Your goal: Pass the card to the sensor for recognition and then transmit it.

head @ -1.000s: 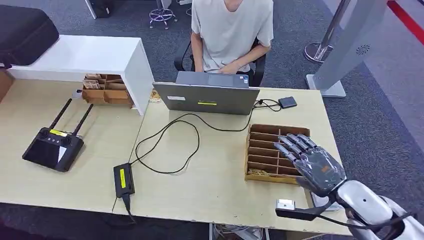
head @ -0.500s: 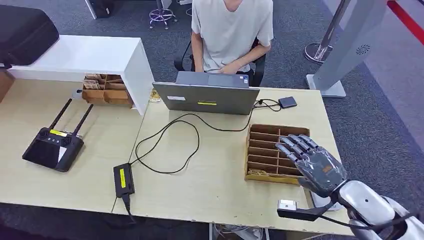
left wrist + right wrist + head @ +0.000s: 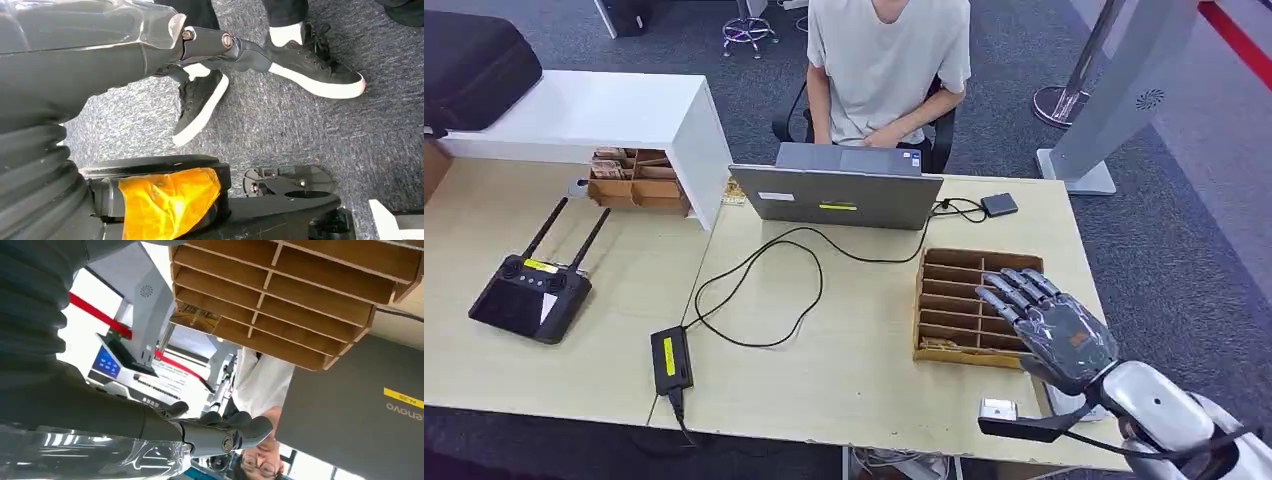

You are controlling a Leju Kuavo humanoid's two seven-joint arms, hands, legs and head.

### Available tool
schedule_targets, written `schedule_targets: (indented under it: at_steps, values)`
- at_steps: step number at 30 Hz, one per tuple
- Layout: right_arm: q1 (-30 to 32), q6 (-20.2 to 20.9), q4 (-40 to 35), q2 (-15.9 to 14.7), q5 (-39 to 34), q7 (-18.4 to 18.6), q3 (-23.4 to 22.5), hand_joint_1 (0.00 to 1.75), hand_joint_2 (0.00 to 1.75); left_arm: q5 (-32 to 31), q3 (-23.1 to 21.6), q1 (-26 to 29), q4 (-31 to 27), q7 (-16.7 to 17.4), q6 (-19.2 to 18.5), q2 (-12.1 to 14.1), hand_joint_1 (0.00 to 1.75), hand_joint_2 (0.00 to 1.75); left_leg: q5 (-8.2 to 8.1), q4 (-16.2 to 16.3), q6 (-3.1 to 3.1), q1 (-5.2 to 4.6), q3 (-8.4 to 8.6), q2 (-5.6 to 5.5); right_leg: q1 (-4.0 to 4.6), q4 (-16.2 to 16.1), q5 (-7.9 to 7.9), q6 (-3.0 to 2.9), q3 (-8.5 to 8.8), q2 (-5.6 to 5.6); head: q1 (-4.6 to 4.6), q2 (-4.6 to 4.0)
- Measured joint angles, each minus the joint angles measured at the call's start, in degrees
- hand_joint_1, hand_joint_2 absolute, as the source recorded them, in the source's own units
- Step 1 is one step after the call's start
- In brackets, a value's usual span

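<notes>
A brown wooden slotted box [image 3: 954,295] lies on the desk's right side, with a few cards [image 3: 939,344] in its near-left slot. My right hand [image 3: 1049,325] hovers over the box's near-right part, its fingers stretched out and apart, holding nothing. In the right wrist view the box [image 3: 300,305] and its cards [image 3: 195,317] lie just beyond the dark fingers [image 3: 220,432]. A small black sensor [image 3: 999,205] on a cable sits behind the box, beside the laptop. My left hand [image 3: 225,45] hangs over the carpet with nothing in it.
A person [image 3: 889,60] sits behind the grey laptop [image 3: 839,195]. A black cable loops to a power brick [image 3: 671,358]. A controller with antennas [image 3: 529,295], a white shelf [image 3: 604,110] and a second wooden box [image 3: 634,178] lie left. A small silver camera on my right wrist shows over the near edge.
My right hand has drifted very slightly toward the desk's near edge over the box. Nothing else has moved.
</notes>
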Motion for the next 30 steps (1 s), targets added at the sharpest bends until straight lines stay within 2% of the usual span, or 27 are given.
schedule_targets:
  at_steps: [15, 30]
  values:
    - [10.9, -2.8, -1.5, 0.0, -0.2, 1.8, -1.4, 0.00, 1.75, 1.5, 0.0, 0.0, 0.0, -0.5, 0.0, 0.1, 0.00, 1.75, -0.04, 0.0, 0.01, 0.00, -0.01, 0.00, 0.00, 0.0, -0.04, 0.03, 0.00, 0.00, 0.00, 0.00]
    - [15.3, -4.5, -3.0, 0.9, 1.2, 1.1, -3.5, 0.00, 1.75, 1.8, 0.0, 0.0, 0.0, -0.6, 0.0, 0.1, 0.00, 1.75, -0.04, 0.0, 0.01, 0.00, 0.00, 0.01, -0.01, 0.0, -0.04, 0.04, 0.00, 0.02, -0.02, 0.00]
